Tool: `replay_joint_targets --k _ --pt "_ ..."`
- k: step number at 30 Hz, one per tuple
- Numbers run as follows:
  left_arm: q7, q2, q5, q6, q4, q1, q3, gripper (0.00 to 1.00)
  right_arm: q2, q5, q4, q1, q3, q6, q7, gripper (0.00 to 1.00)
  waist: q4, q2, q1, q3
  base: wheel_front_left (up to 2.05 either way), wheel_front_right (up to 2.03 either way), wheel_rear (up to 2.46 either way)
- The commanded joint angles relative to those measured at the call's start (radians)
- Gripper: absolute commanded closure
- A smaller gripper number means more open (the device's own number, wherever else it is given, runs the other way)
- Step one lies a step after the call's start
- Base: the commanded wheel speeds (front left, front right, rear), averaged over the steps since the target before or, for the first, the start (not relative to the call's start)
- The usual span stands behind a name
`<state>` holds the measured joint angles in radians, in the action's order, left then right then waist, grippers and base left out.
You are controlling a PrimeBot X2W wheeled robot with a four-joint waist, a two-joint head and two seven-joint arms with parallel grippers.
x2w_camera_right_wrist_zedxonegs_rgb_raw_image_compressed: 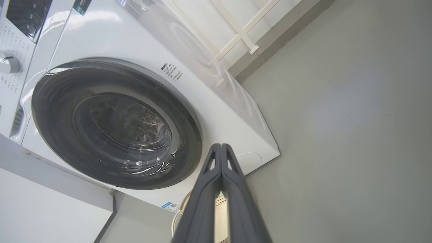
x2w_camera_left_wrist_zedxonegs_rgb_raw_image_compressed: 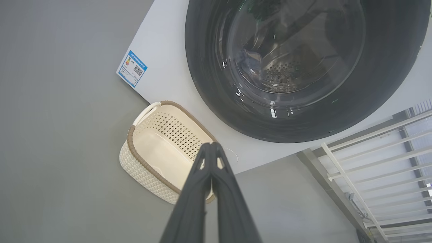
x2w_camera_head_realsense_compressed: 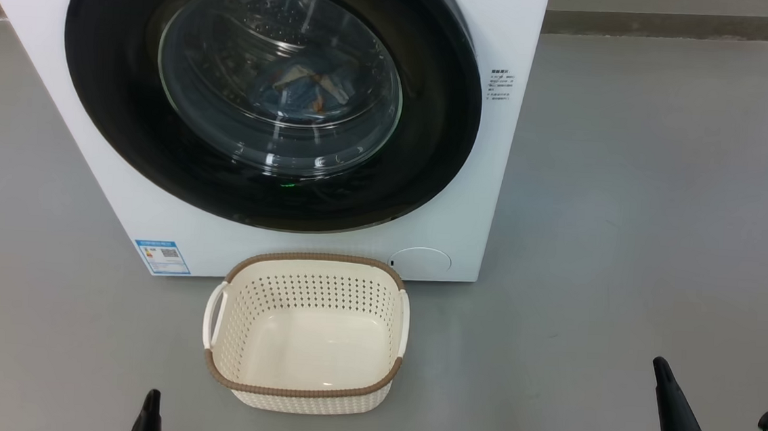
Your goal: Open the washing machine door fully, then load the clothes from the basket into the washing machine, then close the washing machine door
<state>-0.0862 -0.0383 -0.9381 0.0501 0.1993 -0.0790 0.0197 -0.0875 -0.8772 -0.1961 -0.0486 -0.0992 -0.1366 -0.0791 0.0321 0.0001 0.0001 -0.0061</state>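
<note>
Here, the left gripper (x2w_camera_head_realsense_compressed: 152, 397) and right gripper (x2w_camera_head_realsense_compressed: 661, 365) sit low at the head view's bottom corners, fingers pointing up, jaws clenched tip to tip and touching nothing. The basket (x2w_camera_head_realsense_compressed: 316, 258) stands on the floor (x2w_camera_head_realsense_compressed: 618, 254) just before the washing machine (x2w_camera_head_realsense_compressed: 512, 150). The washing machine door (x2w_camera_head_realsense_compressed: 101, 95) is closed, with the clothes (x2w_camera_head_realsense_compressed: 312, 87) behind its glass.
</note>
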Motion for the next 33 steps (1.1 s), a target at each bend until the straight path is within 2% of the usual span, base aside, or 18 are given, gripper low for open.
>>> replay_joint_targets --k 1,33 --pt "0.005 -0.015 -0.031 0.008 -0.016 0.048 -0.026 1.00 -0.006 -0.032 0.020 0.048 0.006 0.003 0.006 1.00 -0.001 -0.0001 -0.0001 0.000 0.00 0.00 0.00" --pt "0.100 -0.017 -0.360 0.045 0.015 0.118 -0.075 1.00 0.016 -0.387 -0.015 0.103 -0.005 0.004 0.101 1.00 -0.017 -0.0001 -0.0001 0.005 0.00 0.00 0.00"
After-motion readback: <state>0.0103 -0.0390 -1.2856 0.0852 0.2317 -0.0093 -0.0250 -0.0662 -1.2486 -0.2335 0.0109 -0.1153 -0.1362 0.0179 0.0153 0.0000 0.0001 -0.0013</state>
